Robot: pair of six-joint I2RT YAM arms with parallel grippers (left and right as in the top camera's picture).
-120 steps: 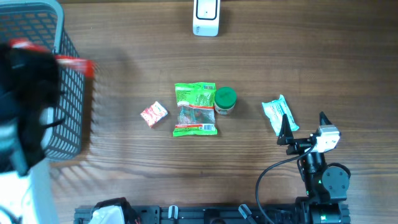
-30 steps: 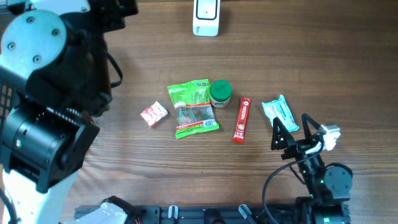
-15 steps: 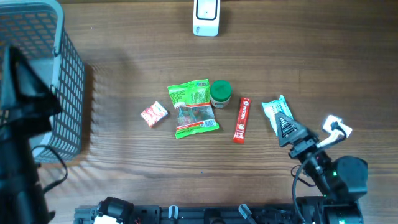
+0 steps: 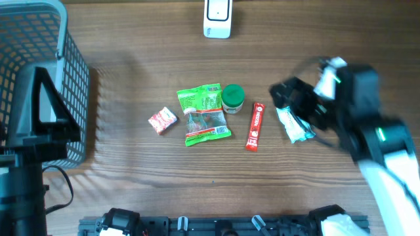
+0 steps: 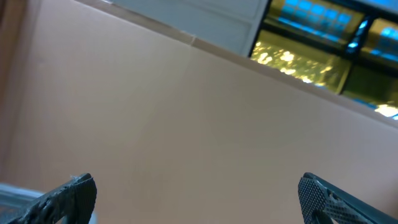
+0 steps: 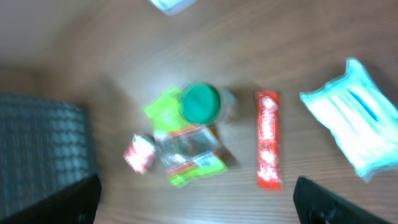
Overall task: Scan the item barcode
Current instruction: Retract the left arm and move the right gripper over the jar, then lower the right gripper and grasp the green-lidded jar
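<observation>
Over the surface [image 4: 341,33], right claw [image 6: 196,183]: wide, empty, above teal tissue pack [image 4: 295,124].
Left claw [image 5: 199,196]: wide, empty, by grey basket [image 4: 73,72].
Nearby: red stick sachet [image 4: 254,126], green-lidded jar [image 4: 232,98].

My left arm [image 4: 36,141] low at left side, wrist tipped upward, left gripper [image 5: 199,199] spread wide, empty. My right arm [image 4: 357,111] extended, blurred; right gripper [image 6: 202,202] spread wide, empty, facing down.

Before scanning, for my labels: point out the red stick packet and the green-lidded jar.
red stick packet [image 4: 254,127], overhead view, its middle
green-lidded jar [image 4: 233,96], overhead view, lid centre
</observation>
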